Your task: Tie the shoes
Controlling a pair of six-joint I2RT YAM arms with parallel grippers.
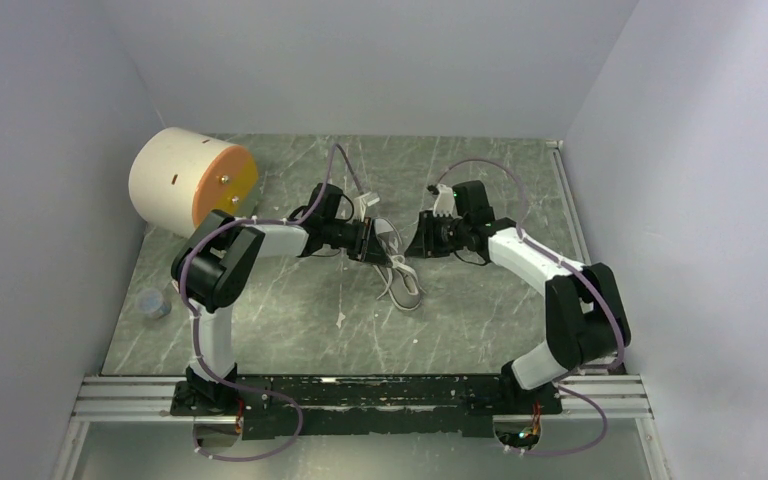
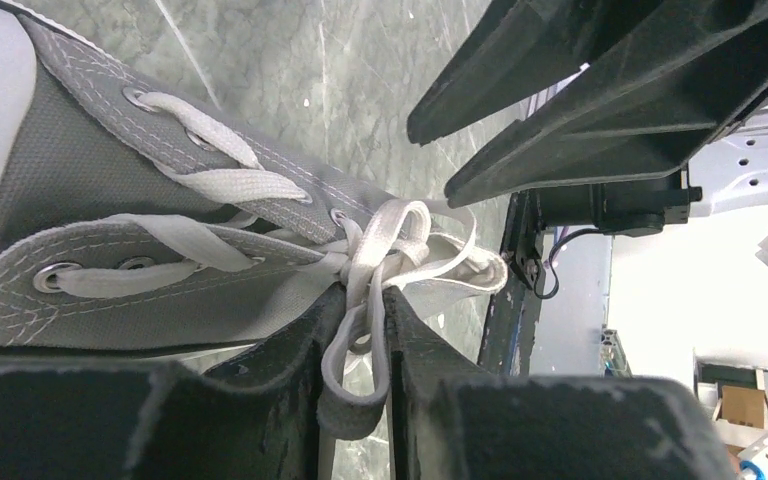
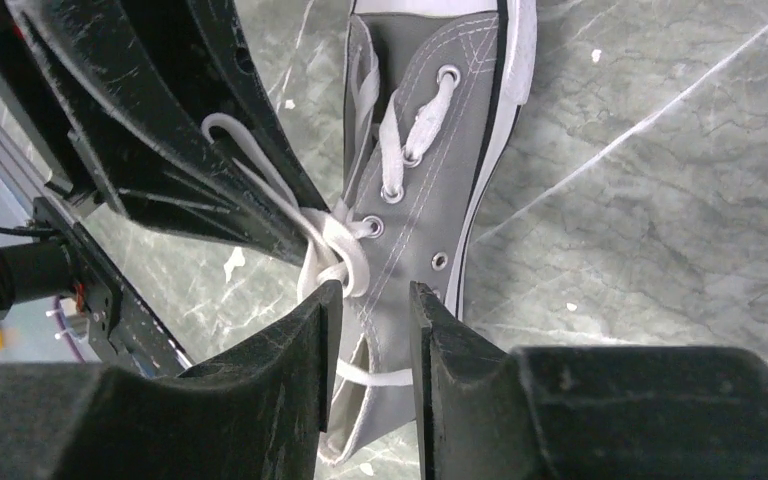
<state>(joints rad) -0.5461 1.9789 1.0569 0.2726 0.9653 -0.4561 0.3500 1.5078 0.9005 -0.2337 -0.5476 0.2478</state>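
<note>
The grey canvas sneaker (image 2: 90, 170) lies on the marble table, its white sole rim showing in the right wrist view (image 3: 440, 150). In the top view most of it shows between the grippers. Loose white laces (image 1: 407, 285) trail toward the front. My left gripper (image 2: 365, 300) is partly open around a white lace loop (image 2: 345, 385) just below the knot (image 2: 370, 245). My right gripper (image 3: 375, 292) is open, its jaws either side of the shoe's collar, the left finger next to the knot (image 3: 335, 245). The two grippers (image 1: 375, 245) (image 1: 415, 240) face each other closely.
A cream cylinder with an orange face (image 1: 185, 182) lies at the back left. A small bluish cap (image 1: 152, 302) sits near the left wall. White walls close in three sides. An aluminium rail (image 1: 360, 395) runs along the front edge.
</note>
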